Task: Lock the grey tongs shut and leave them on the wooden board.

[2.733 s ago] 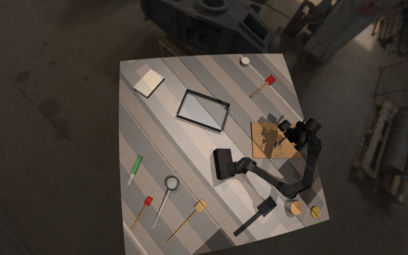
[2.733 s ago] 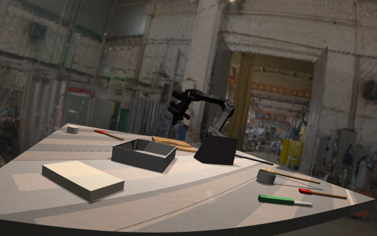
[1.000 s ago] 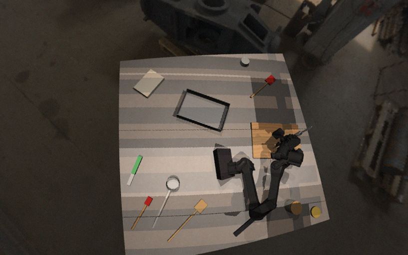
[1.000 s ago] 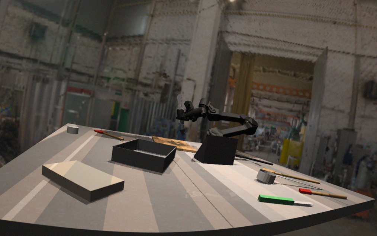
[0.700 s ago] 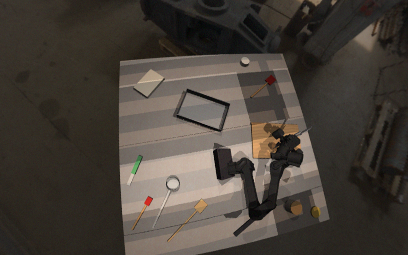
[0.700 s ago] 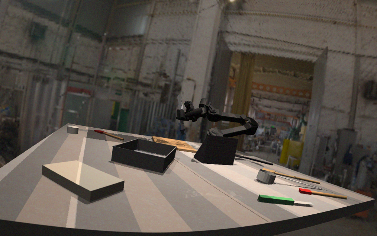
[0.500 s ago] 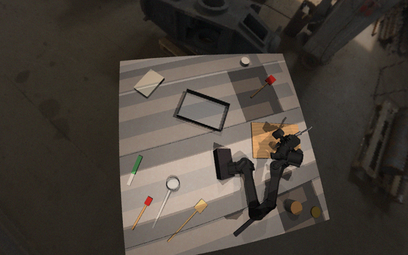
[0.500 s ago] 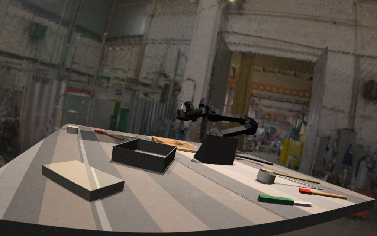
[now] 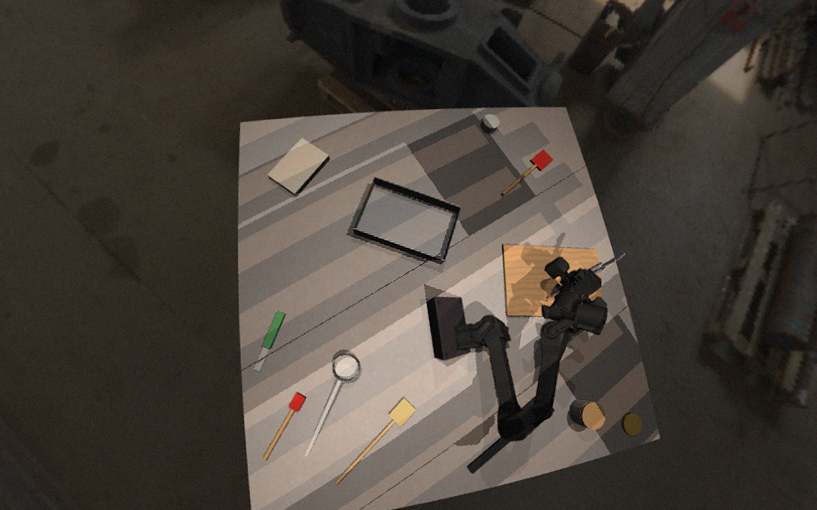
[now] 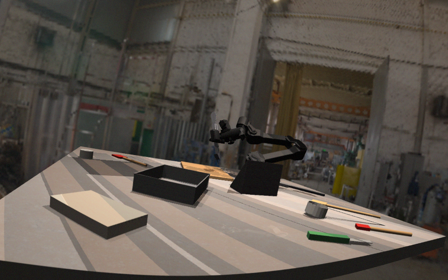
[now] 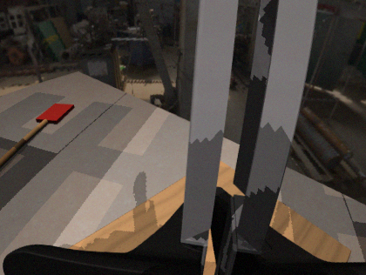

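My gripper (image 9: 592, 275) (image 10: 214, 135) (image 11: 207, 194) is shut on the grey tongs (image 9: 610, 263) (image 10: 216, 124) (image 11: 212, 87) and holds them in the air, near the far right part of the wooden board (image 9: 522, 284) (image 10: 195, 168) (image 11: 322, 235). The tongs stand roughly upright in the exterior view, one end above the fingers and a darker end below. Their two arms run up the wrist view side by side with a narrow gap. Which end is the hinge, and whether the lock is engaged, I cannot tell. The roasting tin (image 9: 396, 245) (image 10: 161, 191) stands apart from the board, with no tongs across it.
A red-headed spatula (image 9: 541, 160) (image 11: 56, 112) and a grey cylinder (image 9: 490, 123) (image 10: 86, 154) lie beyond the board. A cream block (image 9: 299, 166) (image 10: 99, 208) lies beyond the tin. An orange-topped cylinder (image 9: 593, 416) and a yellow disc (image 9: 631, 424) stand near the right corner.
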Robot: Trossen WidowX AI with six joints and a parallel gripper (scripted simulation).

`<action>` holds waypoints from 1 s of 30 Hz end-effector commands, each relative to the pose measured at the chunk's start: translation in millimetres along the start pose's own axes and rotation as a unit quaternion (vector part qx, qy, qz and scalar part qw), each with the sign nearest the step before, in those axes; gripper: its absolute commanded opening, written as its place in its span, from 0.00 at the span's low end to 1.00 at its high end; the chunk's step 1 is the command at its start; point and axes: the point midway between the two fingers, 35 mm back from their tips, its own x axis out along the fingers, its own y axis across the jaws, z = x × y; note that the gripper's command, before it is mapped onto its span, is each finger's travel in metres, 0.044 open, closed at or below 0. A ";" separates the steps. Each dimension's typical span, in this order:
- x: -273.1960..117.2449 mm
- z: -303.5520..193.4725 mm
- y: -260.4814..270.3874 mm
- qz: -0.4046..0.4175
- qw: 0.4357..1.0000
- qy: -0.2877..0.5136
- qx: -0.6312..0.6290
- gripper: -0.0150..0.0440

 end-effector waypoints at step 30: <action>29.0 -2.6 19.2 0.074 0.983 0.161 0.039 0.00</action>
